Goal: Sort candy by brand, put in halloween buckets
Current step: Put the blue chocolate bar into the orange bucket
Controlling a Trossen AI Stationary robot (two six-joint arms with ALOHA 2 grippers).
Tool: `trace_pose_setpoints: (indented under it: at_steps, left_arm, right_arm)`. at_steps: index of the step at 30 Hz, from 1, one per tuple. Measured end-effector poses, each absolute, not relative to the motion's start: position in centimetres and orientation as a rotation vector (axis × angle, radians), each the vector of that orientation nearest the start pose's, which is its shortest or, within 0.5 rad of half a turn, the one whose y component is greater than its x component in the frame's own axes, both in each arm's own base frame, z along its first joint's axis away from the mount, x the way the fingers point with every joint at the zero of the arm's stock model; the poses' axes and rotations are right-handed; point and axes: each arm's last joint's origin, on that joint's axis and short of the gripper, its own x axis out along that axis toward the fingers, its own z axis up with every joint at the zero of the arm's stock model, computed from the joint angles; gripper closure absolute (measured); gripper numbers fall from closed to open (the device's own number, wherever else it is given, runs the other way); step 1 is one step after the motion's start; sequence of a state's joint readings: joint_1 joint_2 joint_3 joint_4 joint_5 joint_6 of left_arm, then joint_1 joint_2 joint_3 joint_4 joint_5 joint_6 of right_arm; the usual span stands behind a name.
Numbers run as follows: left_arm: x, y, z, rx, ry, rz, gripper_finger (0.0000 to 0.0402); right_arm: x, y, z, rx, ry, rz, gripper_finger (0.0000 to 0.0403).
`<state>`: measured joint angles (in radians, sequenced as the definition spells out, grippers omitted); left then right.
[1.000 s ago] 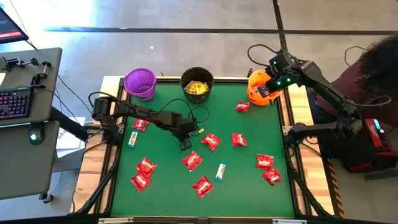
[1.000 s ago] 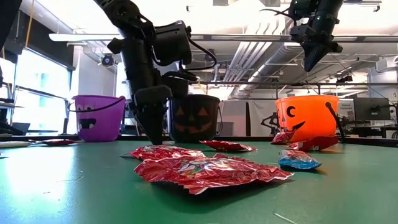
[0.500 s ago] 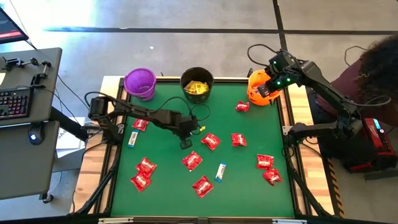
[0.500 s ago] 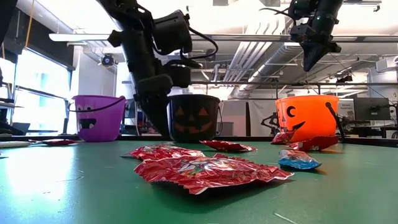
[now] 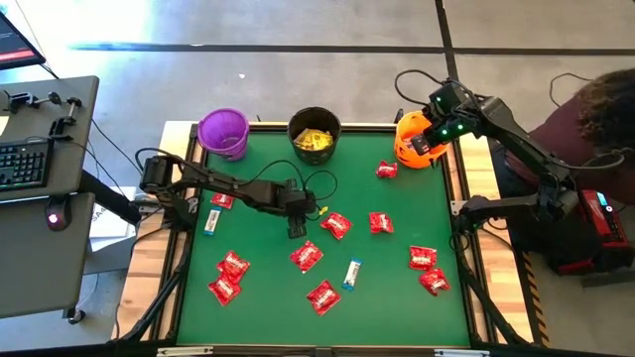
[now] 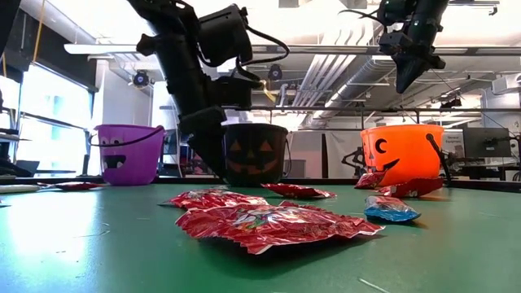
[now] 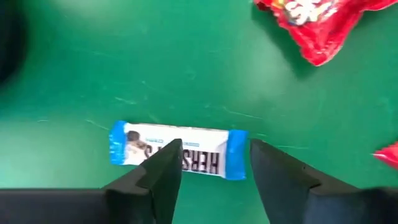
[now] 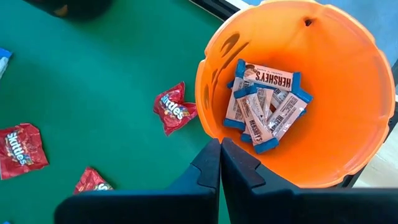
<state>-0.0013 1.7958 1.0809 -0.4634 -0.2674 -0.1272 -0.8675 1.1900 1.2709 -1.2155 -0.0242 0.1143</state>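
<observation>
My left gripper (image 7: 214, 149) stands open near the middle of the green mat (image 5: 397, 297), pointing down over a white-and-blue bar (image 7: 205, 155) that lies flat on the mat. One finger stands in front of the bar's middle and the other just past its end. I cannot tell whether they touch it. My right gripper (image 8: 220, 146) hangs shut above the orange bucket (image 5: 417, 139), which holds several white-and-blue bars (image 8: 261, 99). The black bucket (image 5: 315, 134) holds yellow packets, and the purple bucket (image 5: 223, 131) stands to its left. Several red packets (image 5: 306, 257) and two more bars (image 5: 351, 273) lie on the mat.
The three buckets line the mat's far edge. A red packet (image 5: 387, 170) lies just left of the orange bucket. A person (image 5: 595, 109) sits beyond the table's right side. A desk with a keyboard (image 5: 25, 164) stands to the left.
My left gripper has opened from shut. It has rolled a little about its own line and lifted slightly off the mat. The bar lies flat on the mat beneath it. My right arm has kept still.
</observation>
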Motion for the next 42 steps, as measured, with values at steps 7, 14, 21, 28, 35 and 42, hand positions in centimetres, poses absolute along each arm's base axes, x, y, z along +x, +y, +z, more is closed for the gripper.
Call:
trace_pose_setpoints:
  at_steps: [7,14,21,28,35,42]
  left_arm:
    - [33.9,0.7,15.7,0.059,1.158,0.309,0.0218]
    - [33.3,0.5,14.8,0.056,1.177,0.307,0.0218]
    - [32.6,0.5,13.8,0.050,1.189,0.311,0.0229]
    - [33.0,0.6,13.9,0.079,1.142,0.315,0.0264]
    - [33.2,0.6,13.1,0.099,1.158,0.285,0.0302]
    - [33.4,0.5,13.2,0.093,1.152,0.271,0.0356]
  right_arm:
    - [13.1,-15.4,34.1,0.598,1.012,-0.811,0.0403]
    - [13.2,-15.4,34.1,0.595,1.007,-0.811,0.0403]
    - [13.2,-15.4,34.1,0.594,1.006,-0.812,0.0403]
    - [13.2,-15.4,34.1,0.594,1.005,-0.812,0.0403]
    - [13.2,-15.4,34.1,0.594,1.006,-0.812,0.0403]
    - [13.2,-15.4,34.1,0.597,1.004,-0.808,0.0403]
